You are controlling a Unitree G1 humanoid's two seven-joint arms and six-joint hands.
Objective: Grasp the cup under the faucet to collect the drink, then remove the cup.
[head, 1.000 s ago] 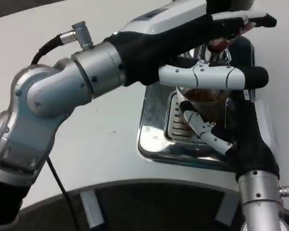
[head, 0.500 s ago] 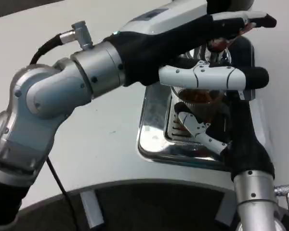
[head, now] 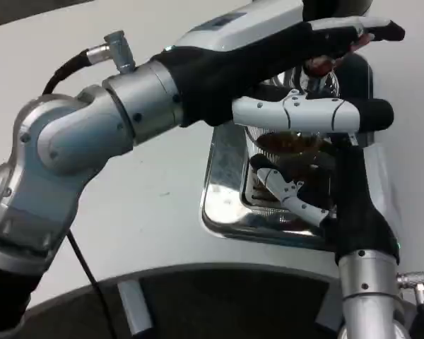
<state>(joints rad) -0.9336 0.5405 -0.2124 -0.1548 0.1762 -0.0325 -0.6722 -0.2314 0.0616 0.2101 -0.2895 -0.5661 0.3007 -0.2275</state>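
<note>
White table (head: 162,205) w/ chrome drip tray (head: 222,205), slotted grate inside.

The left hand (head: 297,78) overhangs the cup (head: 293,145), blocking access from above.

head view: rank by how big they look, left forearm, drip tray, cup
1. left forearm, though nearness to the camera inflates it
2. drip tray
3. cup, partly hidden by both robot hands

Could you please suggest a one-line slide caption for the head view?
Right hand grips the cup of brown drink on the drip tray; left hand reaches over it.
</note>
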